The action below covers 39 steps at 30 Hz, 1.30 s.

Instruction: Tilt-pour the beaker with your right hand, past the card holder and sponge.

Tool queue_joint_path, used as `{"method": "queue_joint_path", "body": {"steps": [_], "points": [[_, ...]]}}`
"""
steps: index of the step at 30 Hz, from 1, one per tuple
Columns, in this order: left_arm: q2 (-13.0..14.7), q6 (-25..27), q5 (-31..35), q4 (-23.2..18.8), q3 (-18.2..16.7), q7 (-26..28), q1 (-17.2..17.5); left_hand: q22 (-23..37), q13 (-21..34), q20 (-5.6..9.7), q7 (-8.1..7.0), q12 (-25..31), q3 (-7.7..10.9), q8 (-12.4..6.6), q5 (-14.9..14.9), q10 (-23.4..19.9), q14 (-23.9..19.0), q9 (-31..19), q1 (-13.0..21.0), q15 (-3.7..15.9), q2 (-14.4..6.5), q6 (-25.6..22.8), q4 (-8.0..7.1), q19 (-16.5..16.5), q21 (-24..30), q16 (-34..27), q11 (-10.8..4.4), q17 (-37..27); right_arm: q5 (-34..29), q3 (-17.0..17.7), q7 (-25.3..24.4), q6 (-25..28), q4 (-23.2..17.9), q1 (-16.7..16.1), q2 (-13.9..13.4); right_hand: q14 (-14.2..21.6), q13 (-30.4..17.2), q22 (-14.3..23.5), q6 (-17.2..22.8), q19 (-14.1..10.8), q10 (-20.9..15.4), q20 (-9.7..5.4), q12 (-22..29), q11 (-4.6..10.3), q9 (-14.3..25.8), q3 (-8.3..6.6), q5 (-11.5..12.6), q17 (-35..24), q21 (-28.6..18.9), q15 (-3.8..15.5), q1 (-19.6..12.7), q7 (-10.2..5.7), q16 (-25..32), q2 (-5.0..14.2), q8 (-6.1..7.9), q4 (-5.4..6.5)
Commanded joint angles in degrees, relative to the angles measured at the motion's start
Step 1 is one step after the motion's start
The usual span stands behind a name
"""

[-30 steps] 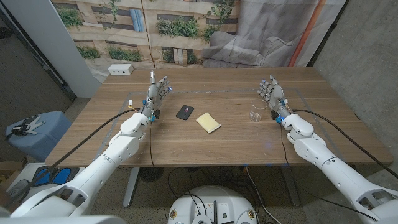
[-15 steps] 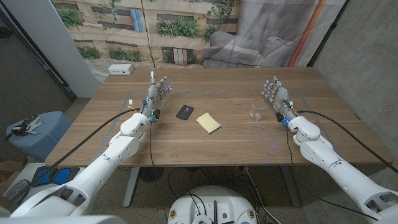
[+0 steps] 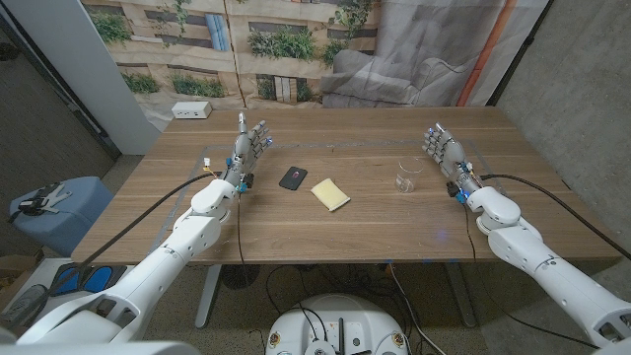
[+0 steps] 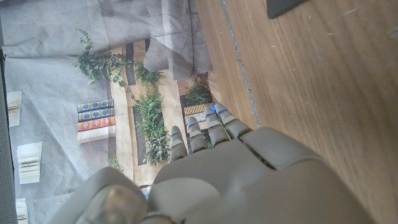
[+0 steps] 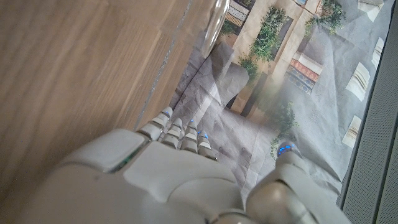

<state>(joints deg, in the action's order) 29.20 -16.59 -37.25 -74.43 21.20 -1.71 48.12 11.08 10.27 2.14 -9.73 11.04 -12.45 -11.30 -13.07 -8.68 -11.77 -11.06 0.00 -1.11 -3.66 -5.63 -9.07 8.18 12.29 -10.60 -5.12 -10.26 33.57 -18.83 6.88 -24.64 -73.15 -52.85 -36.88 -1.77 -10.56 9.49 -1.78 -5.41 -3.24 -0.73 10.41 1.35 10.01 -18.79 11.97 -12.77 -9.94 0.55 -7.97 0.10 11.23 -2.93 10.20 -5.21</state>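
Two robot hands of mine stand open. My right robot hand has drifted right, away from the clear glass beaker right of the yellow sponge and black card holder, so grasping hasn't begun.

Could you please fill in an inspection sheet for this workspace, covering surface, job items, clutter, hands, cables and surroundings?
Surface: wooden table, no spills seen.
Job's things: clear beaker upright, untouched; yellow sponge lying to its left; black card holder lying beside the sponge, further left.
Clutter: white box at the far left corner.
Hands: left hand open, fingers up, holding nothing; right hand open, to the right of the beaker, apart from it.
Cables: black cables run along both arms; more hang under the near edge.
Surroundings: printed backdrop behind the table; blue bin at left.
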Motion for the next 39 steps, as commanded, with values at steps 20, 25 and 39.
{"method": "queue_joint_path", "body": {"steps": [20, 25, 39], "points": [[-0.03, -0.04, 0.03, 0.05, 0.02, -0.03, -0.05, 0.15, 0.15, 0.46, -0.5, 0.32, -0.34, -0.18, -0.23, -0.52, -0.35, -0.18, 0.08, -0.05, -1.46, 0.08, 0.07, 0.47, 0.41, -0.27, 0.0, -0.3, -15.15, -2.37, -3.67, -7.1, -0.48, -1.93, -6.84, -3.25, -0.52, 0.09, -10.13, 2.76, 5.3, 0.69, -0.12, -0.25, 0.75, -0.25, 1.31, 0.73, -0.24, -0.84, -7.54, 2.52, -0.29, -4.12, 0.01, -4.73], [-0.04, -0.06, 0.03, 0.07, 0.03, -0.03, -0.06, 0.15, 0.15, 0.47, -0.53, 0.34, -0.34, -0.18, -0.23, -0.56, -0.33, -0.18, 0.08, -0.03, -1.46, 0.07, 0.07, 0.48, 0.41, -0.26, -0.01, -0.3, -17.85, -2.74, -5.05, -7.3, -0.97, -2.31, -7.81, -4.43, -0.6, 0.11, -11.89, 3.37, 6.95, 0.96, -0.2, -0.47, 0.86, -0.3, 1.75, 0.78, -0.27, -0.93, -9.09, 2.85, -0.41, -4.63, 0.07, -4.88], [-0.06, -0.06, 0.04, 0.05, 0.04, -0.01, -0.04, 0.15, 0.16, 0.48, -0.59, 0.35, -0.34, -0.2, -0.23, -0.6, -0.4, -0.18, 0.08, -0.07, -1.47, 0.01, 0.07, 0.48, 0.41, -0.29, -0.01, -0.3, -24.4, -4.3, -7.06, -7.66, -0.95, -1.52, -9.82, -5.77, -0.76, 0.11, -16.44, 4.24, 10.05, 1.27, 0.03, -1.35, 1.12, -0.21, 3.11, 0.88, -0.4, -1.25, -12.65, 4.44, -0.21, -5.68, 0.03, -4.97]]}}
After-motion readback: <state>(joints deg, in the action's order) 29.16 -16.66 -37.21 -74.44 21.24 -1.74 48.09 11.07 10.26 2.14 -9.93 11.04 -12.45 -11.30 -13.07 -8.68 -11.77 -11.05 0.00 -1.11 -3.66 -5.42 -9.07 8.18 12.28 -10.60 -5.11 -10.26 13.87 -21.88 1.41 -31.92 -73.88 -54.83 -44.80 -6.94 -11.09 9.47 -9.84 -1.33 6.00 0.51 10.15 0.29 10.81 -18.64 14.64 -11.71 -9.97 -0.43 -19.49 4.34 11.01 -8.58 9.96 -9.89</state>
